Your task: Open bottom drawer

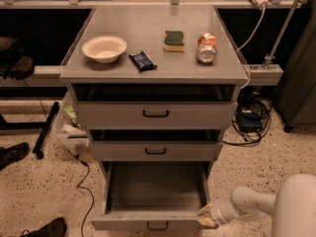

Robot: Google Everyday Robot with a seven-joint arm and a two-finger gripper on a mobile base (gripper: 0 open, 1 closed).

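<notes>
The bottom drawer (155, 220) is a grey metal drawer with a small black U-shaped handle (157, 226). It stands pulled far out at the bottom of the cabinet, its inside empty. My gripper (205, 216) reaches in from the lower right on a white arm and sits at the drawer's front right corner, touching its rim. The mid drawer (155, 151) and top drawer (155, 114) above stand slightly ajar.
On the cabinet top (148, 38) lie a white bowl (104, 48), a dark snack packet (142, 60), a green sponge (174, 40) and a tipped soda can (207, 47). Cables (252, 120) lie on the floor at right, a cord (84, 181) and shoes (12, 154) at left.
</notes>
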